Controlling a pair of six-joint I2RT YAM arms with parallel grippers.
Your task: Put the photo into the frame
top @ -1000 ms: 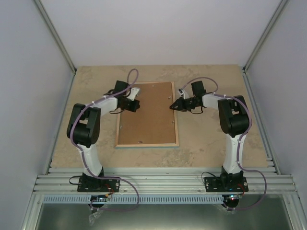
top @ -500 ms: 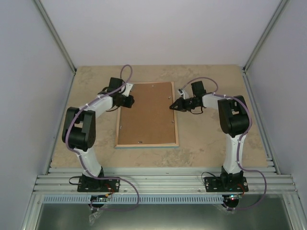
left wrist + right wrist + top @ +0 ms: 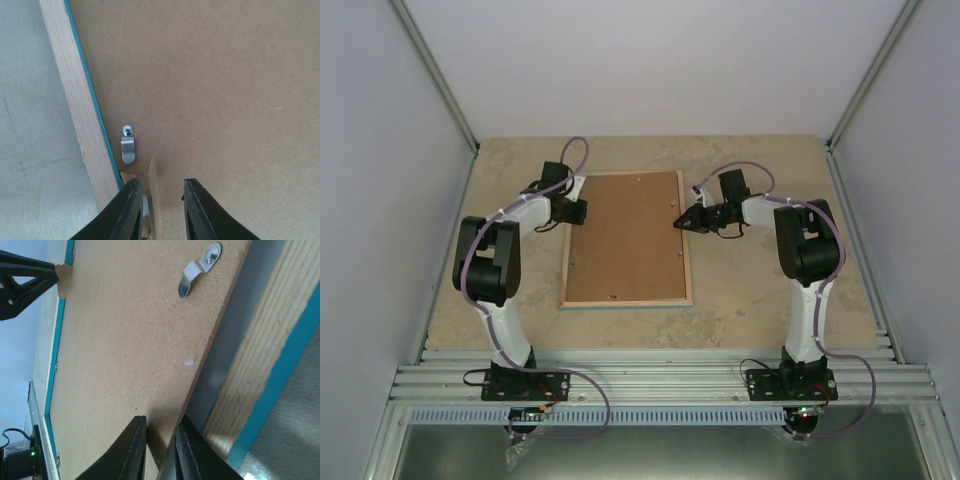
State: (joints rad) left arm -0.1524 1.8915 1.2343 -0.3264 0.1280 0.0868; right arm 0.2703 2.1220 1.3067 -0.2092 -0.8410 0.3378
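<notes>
While the frame [image 3: 75, 100] lies face-down mid-bench, nearer the far edge, the brown backing board [image 3: 625, 240] covers its back. The photo shows in no view, so whether it sits underneath cannot be told. Left tool [image 3: 162, 182]: fingers apart, straddling the board's notched left edge beside a metal turn clip [image 3: 128, 145], gripping nothing. Right tool [image 3: 161, 420]: part open around the board's right edge, which stands raised off the wood rim. Risks: a lift from one side only could bend or crack the thin board, or drag the frame across the bench [image 3: 750, 290]. Any clip left over the edge would snag it, and a shallow pinch may slip.
</notes>
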